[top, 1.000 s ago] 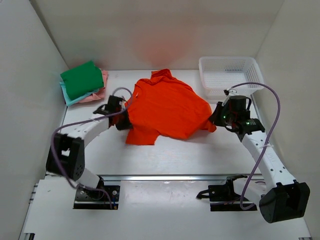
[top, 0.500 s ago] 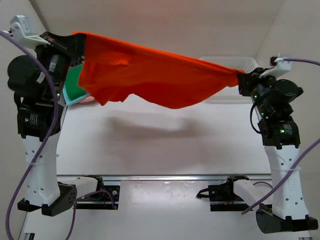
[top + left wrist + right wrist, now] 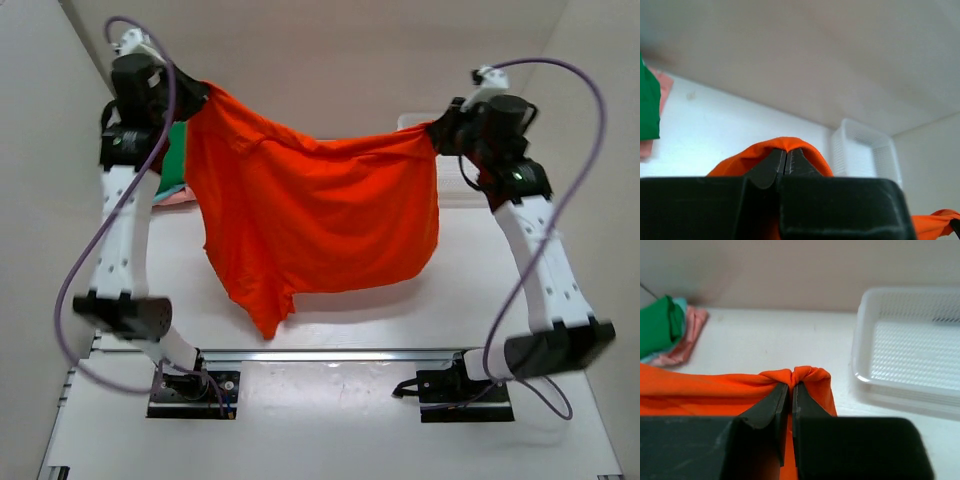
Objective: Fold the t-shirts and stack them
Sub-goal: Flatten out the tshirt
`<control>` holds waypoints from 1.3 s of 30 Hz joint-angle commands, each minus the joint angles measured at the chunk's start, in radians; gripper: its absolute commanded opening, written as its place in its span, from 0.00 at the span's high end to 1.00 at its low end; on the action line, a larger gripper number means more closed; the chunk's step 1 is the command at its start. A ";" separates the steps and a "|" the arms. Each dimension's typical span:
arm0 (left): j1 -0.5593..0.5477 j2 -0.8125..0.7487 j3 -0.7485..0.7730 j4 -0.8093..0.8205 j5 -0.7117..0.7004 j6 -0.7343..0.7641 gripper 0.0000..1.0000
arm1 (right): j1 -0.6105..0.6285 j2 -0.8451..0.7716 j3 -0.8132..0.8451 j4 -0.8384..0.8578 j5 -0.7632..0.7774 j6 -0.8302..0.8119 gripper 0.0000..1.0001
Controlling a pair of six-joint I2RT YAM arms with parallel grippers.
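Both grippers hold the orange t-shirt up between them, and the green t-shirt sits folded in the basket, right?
Not quite. The green t-shirt tops the folded stack, apart from the white mesh basket, as the right wrist view shows. The orange t-shirt part is right.

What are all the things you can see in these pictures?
orange t-shirt: one, bright orange, hanging in the air, stretched between both grippers
folded t-shirts: three, green, pink and light teal, piled at the table's far left
mesh basket: one, white, far right of the table
table: one, white, below everything
left gripper: one, black, raised, shut on the orange t-shirt
right gripper: one, black, raised, shut on the orange t-shirt
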 commanded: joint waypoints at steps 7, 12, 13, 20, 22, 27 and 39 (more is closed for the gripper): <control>0.106 0.372 0.511 -0.098 0.101 -0.027 1.00 | -0.004 0.423 0.534 -0.014 -0.090 0.011 1.00; 0.162 0.216 0.273 0.017 0.141 -0.031 1.00 | -0.058 0.501 0.660 -0.074 -0.134 0.047 1.00; 0.162 0.213 0.282 0.003 0.148 -0.015 1.00 | -0.065 0.494 0.638 -0.068 -0.155 0.054 1.00; 0.103 0.035 0.009 -0.069 0.151 0.068 1.00 | -0.108 0.404 0.282 -0.053 -0.245 0.080 1.00; 0.094 -0.034 -0.133 -0.086 0.153 0.063 1.00 | -0.119 0.358 0.096 -0.030 -0.275 0.092 1.00; 0.053 -0.229 -0.657 -0.057 0.185 0.032 1.00 | -0.099 0.215 -0.273 0.035 -0.263 0.057 1.00; -0.006 -0.675 -1.489 -0.018 0.242 -0.040 1.00 | -0.042 -0.124 -0.979 -0.002 -0.178 0.059 0.97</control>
